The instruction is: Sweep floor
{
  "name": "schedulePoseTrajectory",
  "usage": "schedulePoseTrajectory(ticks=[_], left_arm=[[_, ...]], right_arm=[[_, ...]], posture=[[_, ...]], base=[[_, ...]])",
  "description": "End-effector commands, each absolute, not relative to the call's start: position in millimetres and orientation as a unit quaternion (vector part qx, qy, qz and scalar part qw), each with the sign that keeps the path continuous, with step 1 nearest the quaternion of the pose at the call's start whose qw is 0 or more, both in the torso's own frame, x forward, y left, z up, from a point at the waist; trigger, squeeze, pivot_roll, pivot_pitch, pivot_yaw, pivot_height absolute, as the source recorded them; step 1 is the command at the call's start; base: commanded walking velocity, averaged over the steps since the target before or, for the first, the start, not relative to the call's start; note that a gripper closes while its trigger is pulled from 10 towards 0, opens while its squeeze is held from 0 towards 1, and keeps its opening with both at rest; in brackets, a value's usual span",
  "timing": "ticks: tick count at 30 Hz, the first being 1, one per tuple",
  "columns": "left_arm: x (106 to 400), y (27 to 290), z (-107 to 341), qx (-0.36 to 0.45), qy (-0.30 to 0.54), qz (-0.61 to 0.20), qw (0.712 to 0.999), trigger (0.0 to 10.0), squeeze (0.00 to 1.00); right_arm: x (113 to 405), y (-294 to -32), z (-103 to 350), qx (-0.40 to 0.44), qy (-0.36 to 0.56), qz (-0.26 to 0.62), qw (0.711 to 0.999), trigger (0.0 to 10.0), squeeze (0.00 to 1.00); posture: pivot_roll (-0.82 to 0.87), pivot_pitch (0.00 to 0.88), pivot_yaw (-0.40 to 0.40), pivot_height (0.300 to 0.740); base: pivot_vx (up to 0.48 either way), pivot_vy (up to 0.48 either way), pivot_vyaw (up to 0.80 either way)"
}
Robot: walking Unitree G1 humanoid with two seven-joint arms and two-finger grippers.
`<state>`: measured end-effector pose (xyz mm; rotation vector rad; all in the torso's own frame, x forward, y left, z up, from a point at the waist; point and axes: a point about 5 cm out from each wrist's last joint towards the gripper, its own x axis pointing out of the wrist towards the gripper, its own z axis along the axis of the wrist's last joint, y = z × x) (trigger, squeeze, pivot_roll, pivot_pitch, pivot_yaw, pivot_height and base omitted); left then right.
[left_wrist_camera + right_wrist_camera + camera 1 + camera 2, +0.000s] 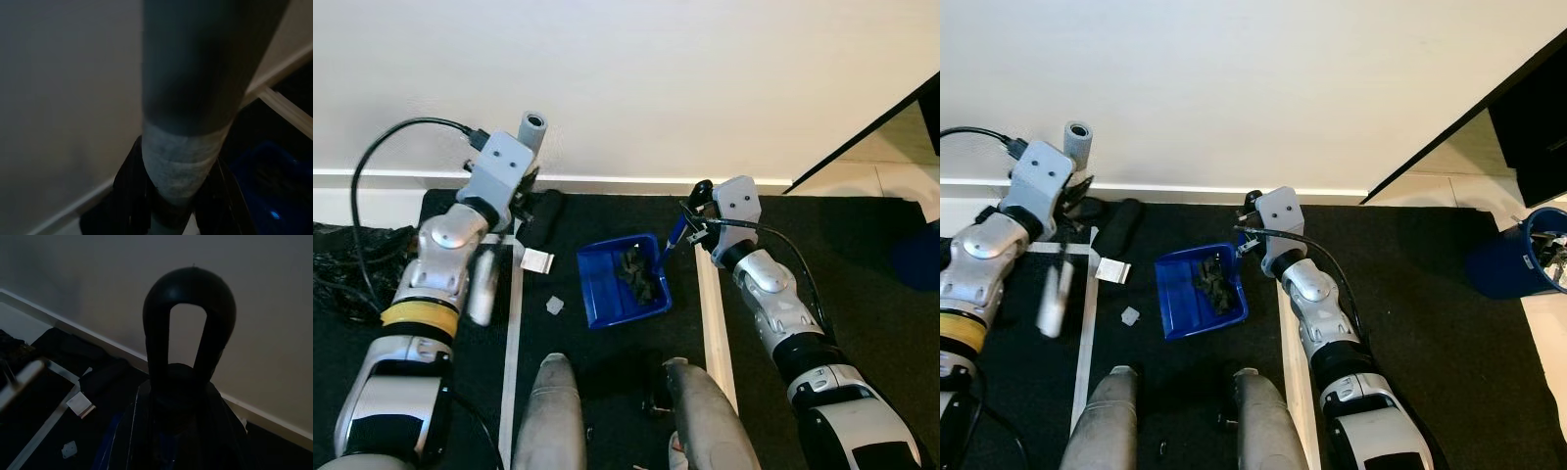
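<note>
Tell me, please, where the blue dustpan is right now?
In the left eye view, the blue dustpan lies on the black mat just ahead of the robot's feet, centre frame, its handle held by the right gripper.

Both silver arms reach forward and down from the shoulders. The left gripper point(530, 201) sits at the end of a bent left arm, its fingers point(131, 183) closed around a grey handle point(195, 98). The right gripper point(697, 201) points forward, its fingers clamped on a black looped handle point(188, 328). Two grey legs point(548, 416) show below.
</note>
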<state>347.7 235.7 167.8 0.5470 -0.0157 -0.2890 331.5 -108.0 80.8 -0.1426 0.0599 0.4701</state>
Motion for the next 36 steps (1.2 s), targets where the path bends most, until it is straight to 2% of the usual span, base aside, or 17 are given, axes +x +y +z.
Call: schedulePoseTrajectory(ticks=[1,4,6,8,9,13,17,19,25,29,33,34,36], left_arm=[[344,234,167,0.260,-0.009,-0.160,0.952,10.0,0.00],[343,234,163,0.258,0.005,-0.164,0.952,10.0,0.00],[341,234,154,0.255,0.035,-0.169,0.951,10.0,0.00],[334,237,127,0.266,0.108,-0.158,0.945,10.0,0.00],[334,237,127,0.266,0.108,-0.158,0.945,10.0,0.00],[330,247,106,0.245,0.149,-0.074,0.955,10.0,0.00],[329,245,96,0.207,0.140,-0.030,0.968,10.0,0.00],[328,232,83,0.155,0.119,-0.003,0.981,10.0,0.00],[323,208,60,0.059,0.118,0.068,0.989,10.0,0.00],[320,196,51,0.011,0.128,0.103,0.986,10.0,0.00],[324,170,49,-0.061,0.125,0.123,0.983,10.0,0.00],[329,157,54,-0.105,0.114,0.130,0.979,10.0,0.00],[334,149,60,-0.111,0.104,0.121,0.981,10.0,0.00]], right_arm=[[280,-125,-8,-0.071,0.256,0.229,0.936,10.0,0.00],[280,-124,-8,-0.071,0.257,0.229,0.936,10.0,0.00],[279,-124,-9,-0.070,0.258,0.229,0.936,10.0,0.00],[279,-123,-10,-0.070,0.260,0.230,0.935,10.0,0.00],[279,-123,-10,-0.070,0.260,0.230,0.935,10.0,0.00],[278,-124,-10,-0.069,0.262,0.231,0.935,10.0,0.00],[277,-126,-11,-0.071,0.263,0.230,0.934,10.0,0.00],[276,-126,-12,-0.072,0.264,0.232,0.934,10.0,0.00],[271,-127,-14,-0.073,0.265,0.233,0.933,10.0,0.00],[268,-129,-16,-0.073,0.267,0.232,0.933,10.0,0.00],[264,-132,-19,-0.072,0.270,0.227,0.933,10.0,0.00],[263,-134,-19,-0.072,0.271,0.226,0.933,10.0,0.00],[263,-134,-19,-0.072,0.271,0.225,0.933,10.0,0.00]], posture=[[0.04,0.333,-0.134,0.740],[0.04,0.332,-0.131,0.740],[0.04,0.332,-0.131,0.740],[0.04,0.333,-0.130,0.740],[0.04,0.333,-0.130,0.740],[0.04,0.329,-0.129,0.740],[0.03,0.330,-0.132,0.740],[0.03,0.333,-0.132,0.740],[0.00,0.357,-0.123,0.740],[-0.02,0.369,-0.114,0.740],[-0.02,0.373,-0.110,0.740],[-0.02,0.374,-0.109,0.740],[-0.02,0.374,-0.109,0.740]], base=[[0.000,0.000,0.00],[0.000,0.000,0.00],[0.000,0.000,0.00],[0.000,0.000,0.00],[0.000,0.000,0.00],[0.000,0.000,0.00],[0.000,0.000,0.00],[0.000,0.000,0.00],[0.000,0.000,0.00],[0.000,0.000,0.00],[0.000,0.000,0.00],[0.000,0.000,0.00],[0.000,0.000,0.00]])
